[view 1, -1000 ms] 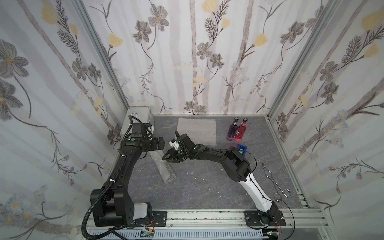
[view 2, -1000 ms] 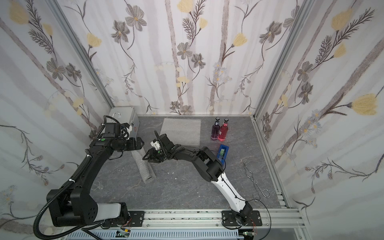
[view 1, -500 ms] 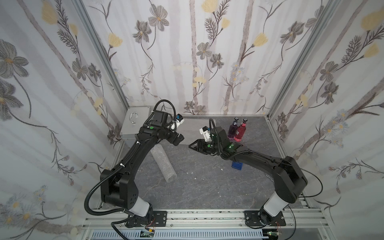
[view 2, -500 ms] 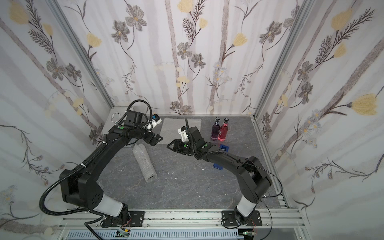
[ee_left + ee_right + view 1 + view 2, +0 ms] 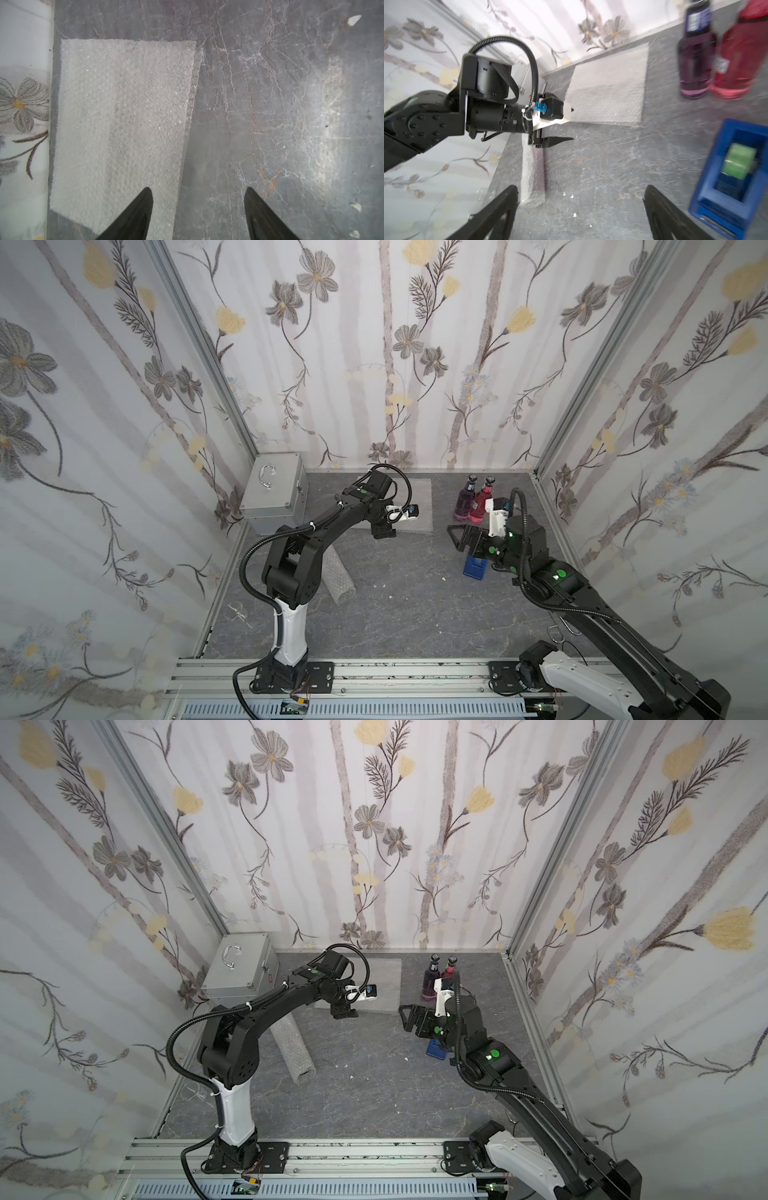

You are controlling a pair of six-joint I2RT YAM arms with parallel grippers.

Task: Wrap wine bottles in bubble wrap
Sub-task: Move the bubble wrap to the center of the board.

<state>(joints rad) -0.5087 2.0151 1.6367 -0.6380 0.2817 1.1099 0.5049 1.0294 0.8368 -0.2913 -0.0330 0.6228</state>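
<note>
Two wine bottles stand at the back right, one purple [image 5: 464, 502] and one red-pink [image 5: 482, 506]. A third lies rolled in bubble wrap [image 5: 338, 576] on the floor at the left; purple shows through the roll [image 5: 534, 166] in the right wrist view. A flat bubble wrap sheet [image 5: 415, 506] lies at the back. My left gripper [image 5: 197, 189] points down over its near edge, open, one finger above the sheet [image 5: 120, 124] and one above bare floor. My right gripper [image 5: 455, 537] hovers open and empty in front of the bottles.
A blue tape dispenser [image 5: 473, 566] stands under my right wrist. A silver metal case [image 5: 272, 493] sits in the back left corner. Wire tongs [image 5: 561, 626] lie by the right wall. Small white scraps [image 5: 390, 597] dot the floor.
Both arms left the wrapped roll. My left arm swung to the flat sheet at the back and its jaws narrowed. My right arm drew back to the right and its jaws opened wide.
</note>
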